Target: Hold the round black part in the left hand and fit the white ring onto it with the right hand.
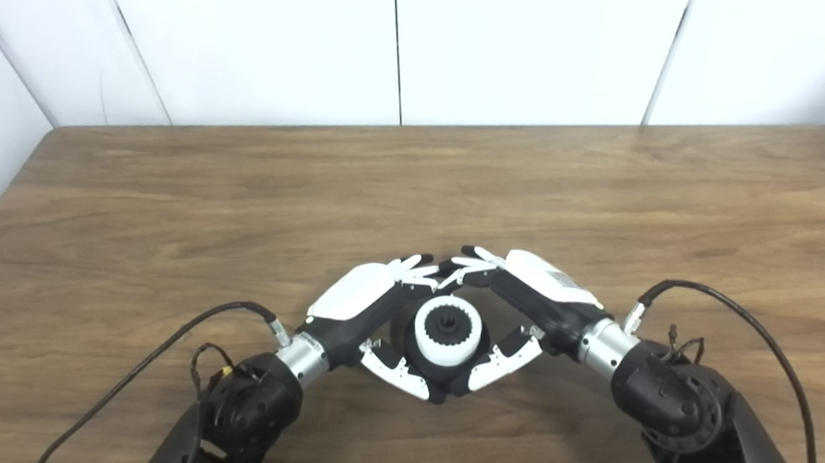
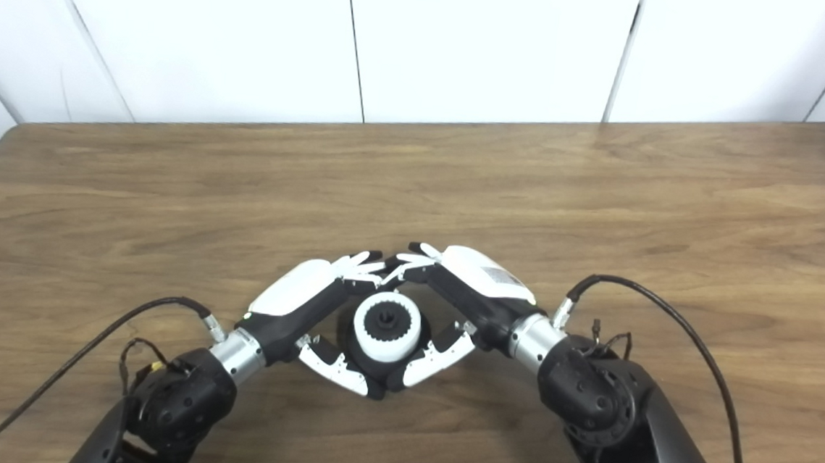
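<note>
The left hand [image 1: 360, 308] and right hand [image 1: 535, 298] cup the black part [image 1: 423, 363] between them over the bench [image 1: 415, 188], fingers curled round it; the white ring [image 1: 447, 332] sits on top.

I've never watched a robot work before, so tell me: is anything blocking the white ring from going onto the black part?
Nothing visible does. The white ring already sits on the round black part, cupped between the left hand and the right hand above the table. Whether it is fully seated cannot be told.
</note>
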`<move>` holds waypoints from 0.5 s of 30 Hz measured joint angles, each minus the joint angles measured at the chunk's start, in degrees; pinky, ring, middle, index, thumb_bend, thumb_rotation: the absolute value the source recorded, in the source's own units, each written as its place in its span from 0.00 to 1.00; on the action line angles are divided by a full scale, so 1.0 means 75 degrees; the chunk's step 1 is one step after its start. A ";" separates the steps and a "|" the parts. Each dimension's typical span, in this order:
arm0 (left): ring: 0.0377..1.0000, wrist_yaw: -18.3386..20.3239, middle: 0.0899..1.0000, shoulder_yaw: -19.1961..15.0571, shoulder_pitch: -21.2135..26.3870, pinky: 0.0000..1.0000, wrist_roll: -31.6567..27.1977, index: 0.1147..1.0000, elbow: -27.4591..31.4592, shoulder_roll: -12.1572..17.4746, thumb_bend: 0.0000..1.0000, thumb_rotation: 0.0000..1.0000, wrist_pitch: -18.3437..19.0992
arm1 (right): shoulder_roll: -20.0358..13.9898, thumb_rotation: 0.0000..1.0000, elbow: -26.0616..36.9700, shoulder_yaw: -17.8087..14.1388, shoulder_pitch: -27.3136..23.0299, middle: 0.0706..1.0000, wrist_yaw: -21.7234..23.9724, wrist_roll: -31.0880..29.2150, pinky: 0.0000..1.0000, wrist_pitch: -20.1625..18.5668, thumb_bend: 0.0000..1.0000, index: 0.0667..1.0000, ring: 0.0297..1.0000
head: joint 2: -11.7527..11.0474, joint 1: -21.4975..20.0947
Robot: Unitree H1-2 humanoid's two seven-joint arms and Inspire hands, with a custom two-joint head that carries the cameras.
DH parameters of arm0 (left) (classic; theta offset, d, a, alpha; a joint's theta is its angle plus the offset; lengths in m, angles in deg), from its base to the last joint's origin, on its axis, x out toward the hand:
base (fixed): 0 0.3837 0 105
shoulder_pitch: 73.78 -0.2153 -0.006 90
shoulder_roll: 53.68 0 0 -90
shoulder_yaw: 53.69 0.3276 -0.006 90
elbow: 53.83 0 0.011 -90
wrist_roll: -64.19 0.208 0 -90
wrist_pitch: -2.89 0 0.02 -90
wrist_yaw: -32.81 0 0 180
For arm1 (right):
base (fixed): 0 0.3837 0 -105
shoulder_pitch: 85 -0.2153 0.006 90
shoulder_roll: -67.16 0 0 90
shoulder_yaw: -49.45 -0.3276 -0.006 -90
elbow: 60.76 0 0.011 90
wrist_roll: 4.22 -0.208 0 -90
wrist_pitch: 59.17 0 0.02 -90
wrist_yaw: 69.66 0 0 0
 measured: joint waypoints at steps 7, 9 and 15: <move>1.00 0.0193 0.92 -0.0098 -0.0001 1.00 -0.0014 0.84 0.0101 0.0021 1.00 0.29 0.0281 | 0.0000 0.30 -0.0001 -0.0257 -0.0040 0.90 -0.0006 -0.0079 0.99 -0.0002 1.00 0.68 1.00 | -0.0012 0.0035; 1.00 0.0246 0.93 -0.0195 0.0000 1.00 -0.0096 0.86 0.0232 0.0023 1.00 0.28 0.0355 | 0.0000 0.30 -0.0001 -0.0305 -0.0071 0.90 -0.0007 -0.0100 0.99 -0.0002 1.00 0.69 1.00 | -0.0012 0.0047; 1.00 0.0332 0.95 -0.0469 -0.0001 0.98 -0.0391 0.92 0.0301 0.0079 1.00 0.28 0.0558 | 0.0000 0.33 -0.0002 -0.0390 -0.0164 0.90 -0.0025 -0.0121 0.92 -0.0002 1.00 0.71 0.97 | -0.0035 0.0070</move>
